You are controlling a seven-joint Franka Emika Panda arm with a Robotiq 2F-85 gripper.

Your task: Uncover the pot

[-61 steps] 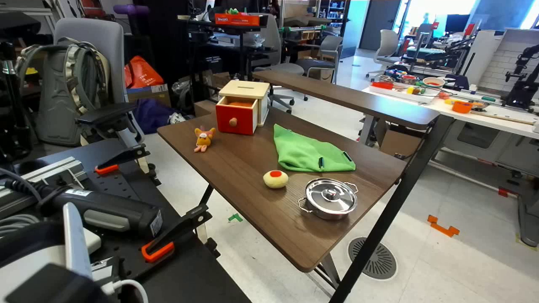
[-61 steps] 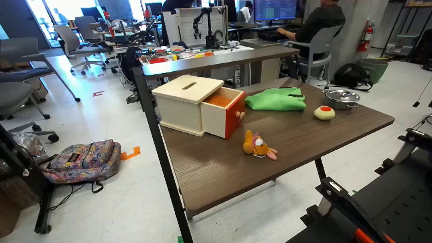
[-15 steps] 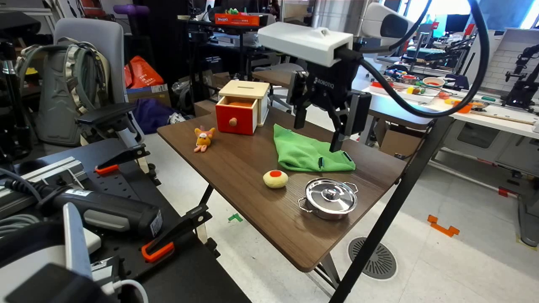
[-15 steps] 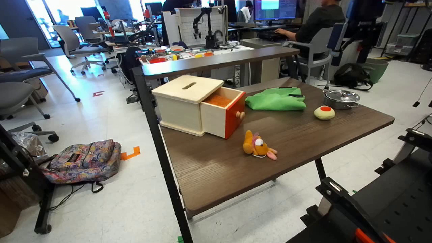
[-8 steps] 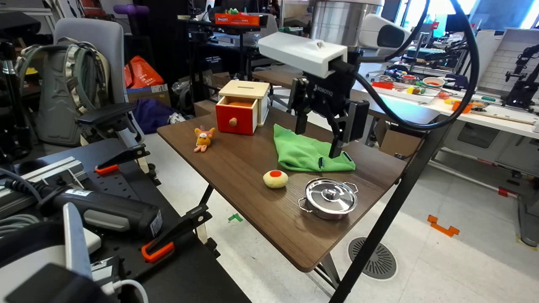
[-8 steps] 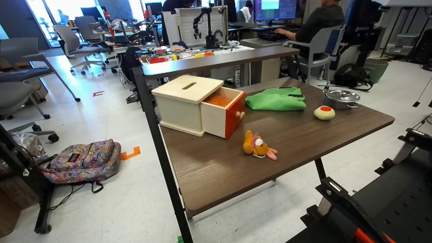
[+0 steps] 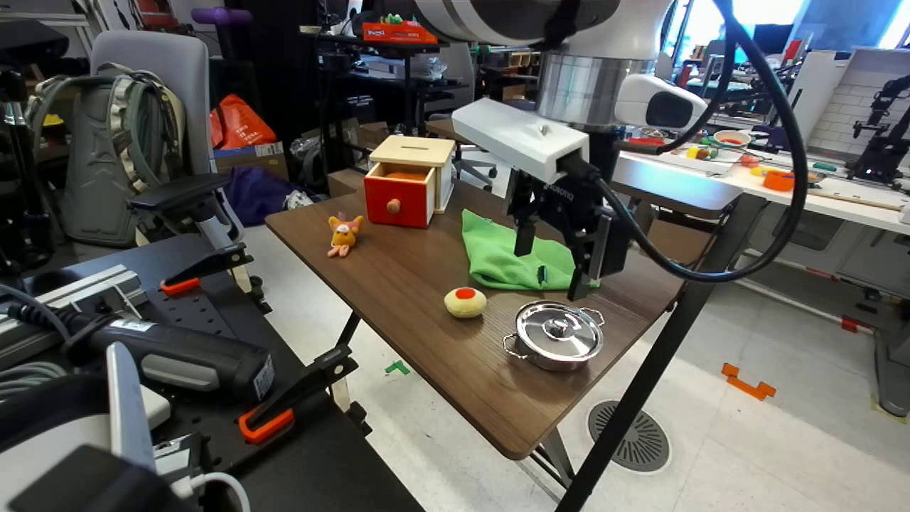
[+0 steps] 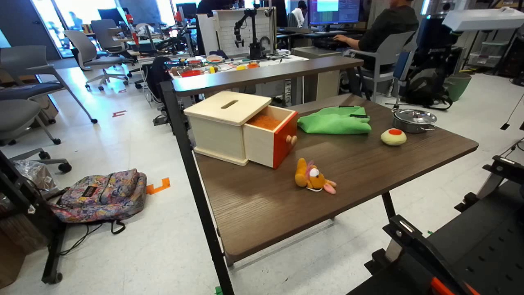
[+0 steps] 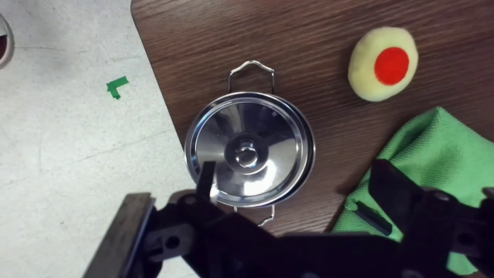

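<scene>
Brown table (image 7: 412, 263), pot (image 8: 411, 127) under lid (image 9: 247, 154), fingers (image 7: 525, 239) apart.

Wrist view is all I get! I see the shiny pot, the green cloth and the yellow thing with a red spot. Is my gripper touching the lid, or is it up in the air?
Observer: Up in the air. In an exterior view your gripper hangs above the lid, not touching it.
Child: Phew! Is there anything else out there that I can't see?
Observer: Yes, a wooden box with its red-fronted drawer partly pulled out.
Child: Ooh, what's inside?
Observer: Something orange shows in there, but I can't tell what it is.
</scene>
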